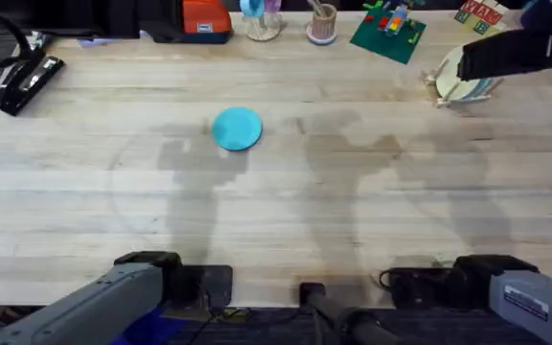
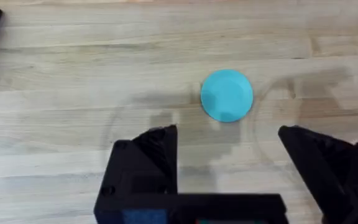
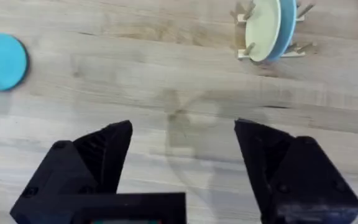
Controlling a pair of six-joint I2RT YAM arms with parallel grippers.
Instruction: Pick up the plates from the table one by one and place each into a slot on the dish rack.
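Turquoise plate point(image 2: 227, 94) flat on table point(image 1: 353, 192), left gripper point(image 2: 229, 146) and right gripper point(image 3: 182, 146) wide apart, empty

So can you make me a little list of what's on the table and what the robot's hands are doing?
plate on table: one turquoise plate, lying flat on the wooden table, nothing touching it
dish rack: far right of the table, wooden pegs, holding a cream plate and a light blue plate on edge
left hand: open, empty, short of the turquoise plate
right hand: open, empty, over bare wood
plates left to rack: one, the turquoise plate
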